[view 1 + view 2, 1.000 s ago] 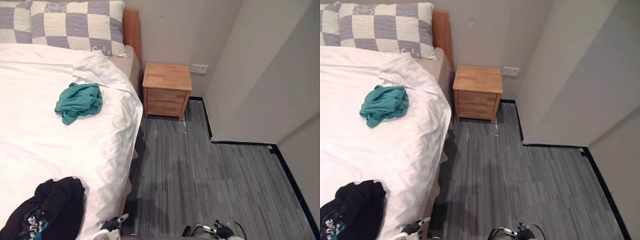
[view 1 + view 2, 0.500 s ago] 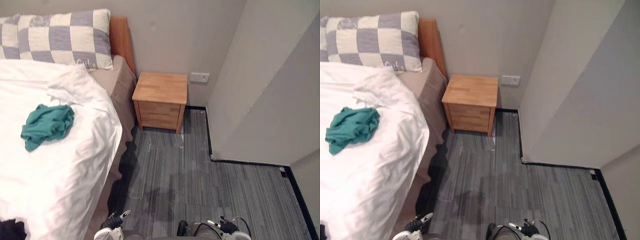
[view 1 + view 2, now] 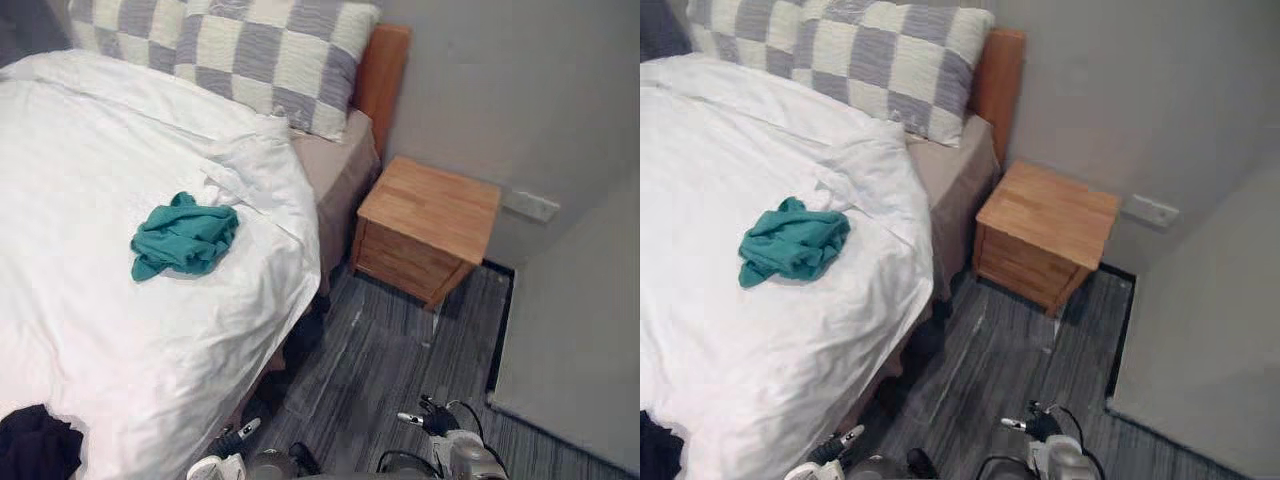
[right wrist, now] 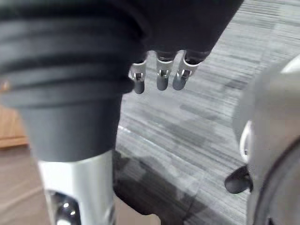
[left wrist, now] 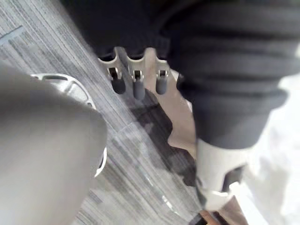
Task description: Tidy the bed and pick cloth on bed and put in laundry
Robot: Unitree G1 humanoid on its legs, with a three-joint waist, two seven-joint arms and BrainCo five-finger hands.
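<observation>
Both the left hand [image 5: 139, 84] and right hand [image 4: 161, 78] hang empty, fingers loose and straight, while the teal cloth [image 3: 183, 235] lies well away on the white duvet [image 3: 90, 140] (a black cloth [image 3: 35, 445] sits near left), so a grab could snag the duvet too.

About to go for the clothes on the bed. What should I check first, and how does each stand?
1. Empty left hand: ok, fingers relaxed, nothing held.
2. Empty right hand: ok, same.
3. Teal cloth clear to grasp: ok, bunched on the white duvet, nothing on it.
4. Black cloth fully in sight: not ok, cut off at the picture's near corner.
5. Hands over the duvet: not ok, both hang low above the floor beside it.
6. Laundry basket located: cannot tell.
</observation>
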